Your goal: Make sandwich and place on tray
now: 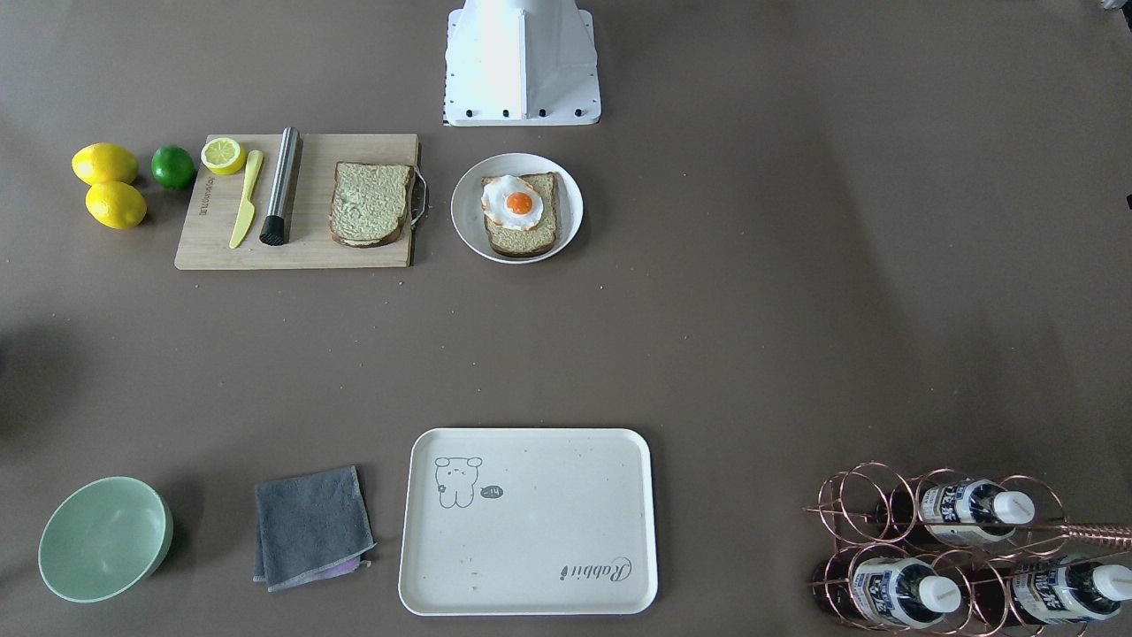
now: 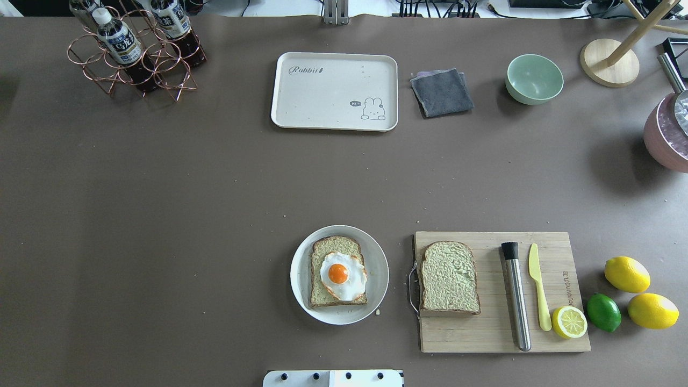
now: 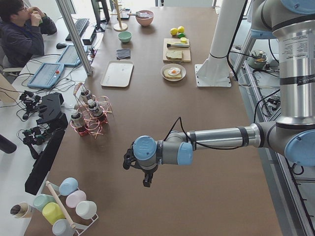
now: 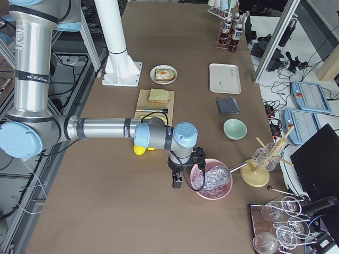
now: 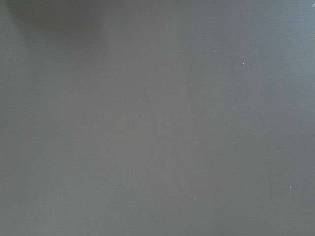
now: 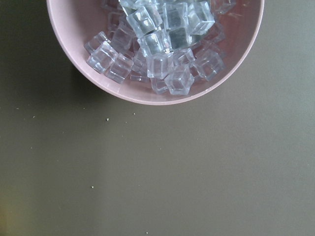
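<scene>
One bread slice (image 2: 322,255) lies on a round white plate (image 2: 299,271) with the fried egg (image 2: 343,275) on top of it. The other bread slice (image 2: 449,277) lies bare on the wooden cutting board (image 2: 484,333). The cream-white tray (image 2: 322,102) sits empty at the far side of the table. The left gripper (image 3: 145,179) hangs over bare table far off to the left. The right gripper (image 4: 177,182) hangs next to a pink bowl far off to the right. I cannot tell whether either is open or shut.
A steel muddler (image 2: 516,295), a yellow knife (image 2: 537,285) and a lemon half (image 2: 570,321) lie on the board. Lemons (image 2: 626,274) and a lime (image 2: 603,312) lie beside it. A grey cloth (image 2: 442,92), a green bowl (image 2: 534,78), a bottle rack (image 2: 134,51) and the pink ice bowl (image 6: 147,96) stand around.
</scene>
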You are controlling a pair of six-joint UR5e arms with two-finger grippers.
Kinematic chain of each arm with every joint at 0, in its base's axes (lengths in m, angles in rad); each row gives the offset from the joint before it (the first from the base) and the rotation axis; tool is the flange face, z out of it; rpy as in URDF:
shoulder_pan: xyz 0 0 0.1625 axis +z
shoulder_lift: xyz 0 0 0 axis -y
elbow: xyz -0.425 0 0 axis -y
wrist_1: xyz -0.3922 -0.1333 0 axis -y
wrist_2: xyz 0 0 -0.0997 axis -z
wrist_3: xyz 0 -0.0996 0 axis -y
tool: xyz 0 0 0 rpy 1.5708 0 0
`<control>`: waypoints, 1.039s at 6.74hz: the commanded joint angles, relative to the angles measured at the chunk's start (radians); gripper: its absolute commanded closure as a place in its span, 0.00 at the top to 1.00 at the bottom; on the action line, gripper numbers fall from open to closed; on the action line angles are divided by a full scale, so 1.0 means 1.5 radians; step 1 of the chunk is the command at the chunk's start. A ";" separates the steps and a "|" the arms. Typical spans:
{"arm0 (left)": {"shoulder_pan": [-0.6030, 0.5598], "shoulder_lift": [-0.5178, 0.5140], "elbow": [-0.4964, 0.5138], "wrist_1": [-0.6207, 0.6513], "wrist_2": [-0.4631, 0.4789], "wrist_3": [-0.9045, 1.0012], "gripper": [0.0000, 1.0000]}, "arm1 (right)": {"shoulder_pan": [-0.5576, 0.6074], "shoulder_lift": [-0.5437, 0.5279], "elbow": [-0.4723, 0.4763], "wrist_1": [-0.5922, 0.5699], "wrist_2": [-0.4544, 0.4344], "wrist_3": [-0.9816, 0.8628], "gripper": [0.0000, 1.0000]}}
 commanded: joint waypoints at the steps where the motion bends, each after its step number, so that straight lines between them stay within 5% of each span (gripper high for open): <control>1: 0.000 -0.005 -0.003 -0.001 -0.001 0.005 0.98 | 0.000 0.000 0.001 0.000 0.000 0.001 1.00; 4: 0.000 -0.014 -0.028 -0.016 -0.002 0.003 0.98 | 0.000 0.007 0.033 0.002 0.055 0.003 1.00; 7: 0.001 -0.090 -0.028 -0.136 -0.002 -0.002 0.98 | -0.021 0.076 0.042 0.017 0.080 0.004 1.00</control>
